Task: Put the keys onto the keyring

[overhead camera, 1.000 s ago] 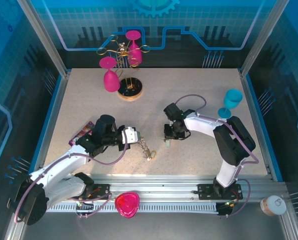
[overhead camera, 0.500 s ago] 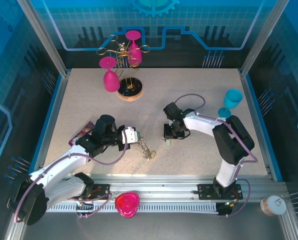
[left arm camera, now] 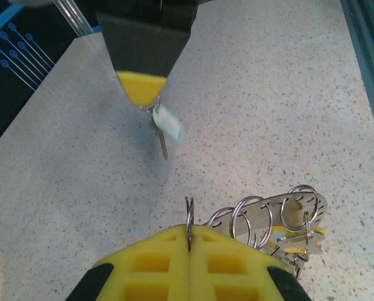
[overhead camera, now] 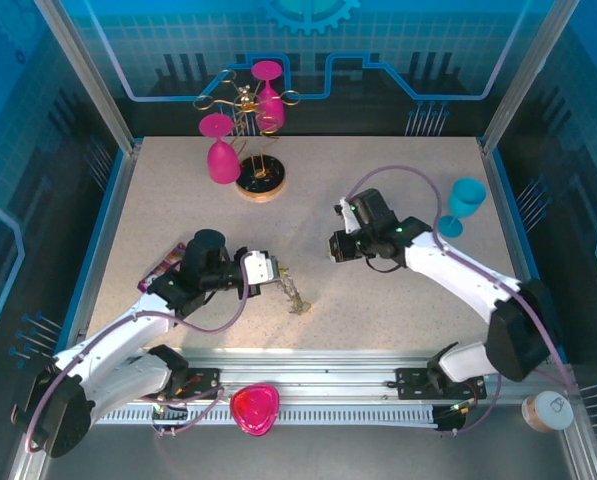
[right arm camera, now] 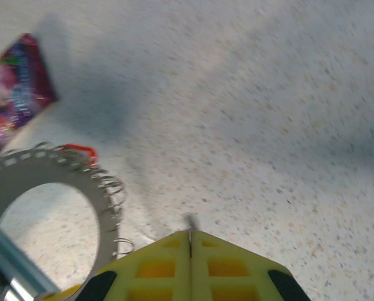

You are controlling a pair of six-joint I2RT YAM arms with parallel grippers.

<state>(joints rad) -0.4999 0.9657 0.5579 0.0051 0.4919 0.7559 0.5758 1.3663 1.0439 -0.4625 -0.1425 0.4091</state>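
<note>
My left gripper (left arm camera: 188, 231) is shut on a thin silver split ring (left arm camera: 188, 213) of the keyring (left arm camera: 288, 212), whose flat grey plate carries more rings and a yellow-headed key (left arm camera: 299, 235). In the top view the keyring (overhead camera: 294, 296) dangles below the left gripper (overhead camera: 274, 272). The right gripper (overhead camera: 335, 247) hovers above the table, shut on a small ring from which a teal-headed key (left arm camera: 166, 127) hangs. In the right wrist view the right gripper (right arm camera: 189, 233) is shut with a metal bit sticking out; the keyring (right arm camera: 55, 170) lies ahead to the left, a red key head (right arm camera: 80, 150) on its rim.
A stand with pink wine glasses (overhead camera: 246, 130) is at the back. A teal glass (overhead camera: 465, 202) stands at the right edge. A purple packet (overhead camera: 164, 268) lies under the left arm. A pink object (overhead camera: 255, 408) and a cup (overhead camera: 548, 410) sit off the table's front.
The right gripper has shut on the teal key and lifted it off the table, its arm swinging out to the right. The left gripper has stayed almost still with the keyring.
</note>
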